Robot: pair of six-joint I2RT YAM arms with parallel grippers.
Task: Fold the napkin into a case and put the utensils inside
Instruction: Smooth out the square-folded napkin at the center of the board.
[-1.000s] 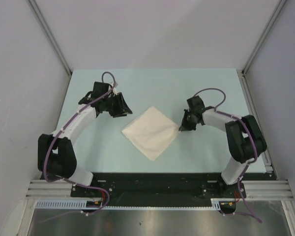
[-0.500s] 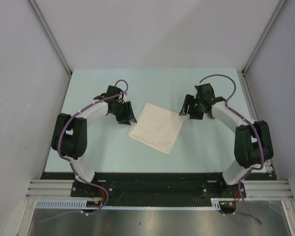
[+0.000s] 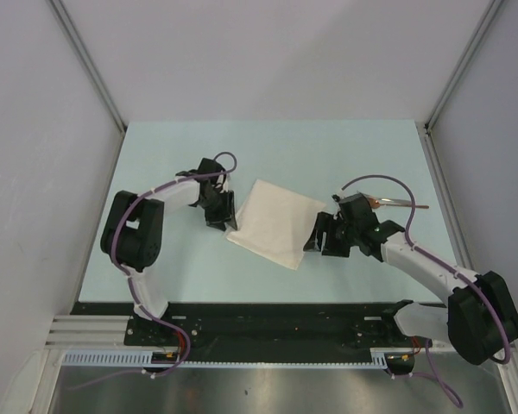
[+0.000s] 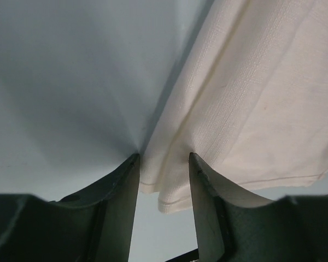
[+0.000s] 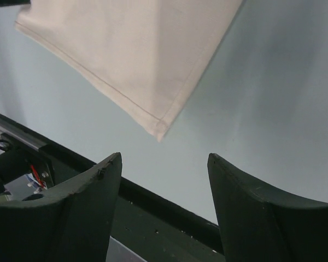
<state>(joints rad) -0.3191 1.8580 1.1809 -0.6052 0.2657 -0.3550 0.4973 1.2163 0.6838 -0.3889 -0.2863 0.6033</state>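
Observation:
The cream napkin (image 3: 276,222) lies flat on the pale blue table, turned at a slant. My left gripper (image 3: 227,220) is at its left corner. In the left wrist view that gripper (image 4: 164,158) stands open astride the napkin (image 4: 262,98) corner, tips down at the cloth, not clamped on it. My right gripper (image 3: 319,244) hovers open beside the napkin's right edge. From the right wrist, the gripper (image 5: 164,164) holds nothing and a napkin (image 5: 136,49) corner lies just beyond it. The spoon (image 3: 401,203), one of the utensils, lies behind the right arm. No case shows.
The black base rail (image 5: 153,218) runs along the table's near edge, just under the right gripper. Grey walls and metal posts (image 3: 91,65) close in the table on three sides. The table mat (image 3: 268,147) is bare behind the napkin.
My right gripper has let go of the napkin's right corner, opened and swung toward the near side. The napkin has turned and shifted. My left gripper has moved onto its left corner.

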